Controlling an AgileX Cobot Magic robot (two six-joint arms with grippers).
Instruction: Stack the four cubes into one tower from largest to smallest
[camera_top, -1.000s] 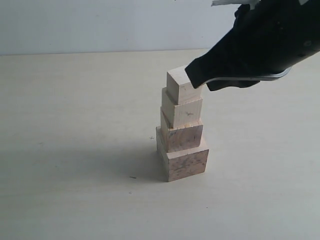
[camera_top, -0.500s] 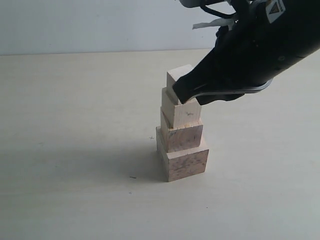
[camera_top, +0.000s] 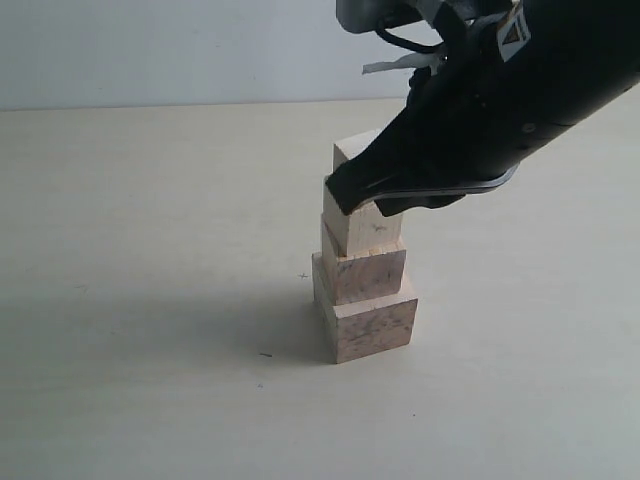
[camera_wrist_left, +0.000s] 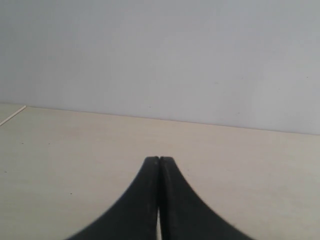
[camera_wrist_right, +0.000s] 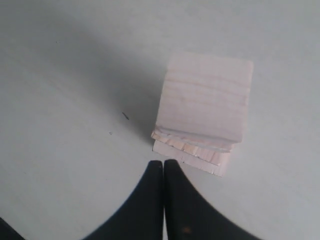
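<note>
Four plain wooden cubes (camera_top: 362, 275) already stand as one stepped tower near the middle of the pale beige worktop (camera_top: 140, 330). On the left, the left arm's black jaws are pressed together on nothing and hang over bare worktop, with no cube in that wrist view. A soft shadow lies left of the tower. The wide pinkish-tan speckled base cube (camera_top: 370, 325) carries a second speckled cube (camera_top: 366, 272), then a paler beige cube (camera_top: 362, 228). The smallest pale cube (camera_top: 349, 155) sits on top, its right part hidden. The steps look fairly centred, each cube slightly turned. To the right, the right arm (camera_top: 520, 90) reaches in with its jaws clenched and empty. The tips are against or just beside the top cube; contact cannot be told. Such blocks are likely light, stiff and smooth, held only by their own weight, so a sideways nudge could topple them. Any correction would best pinch one cube by two opposite flat side faces, from above.
</note>
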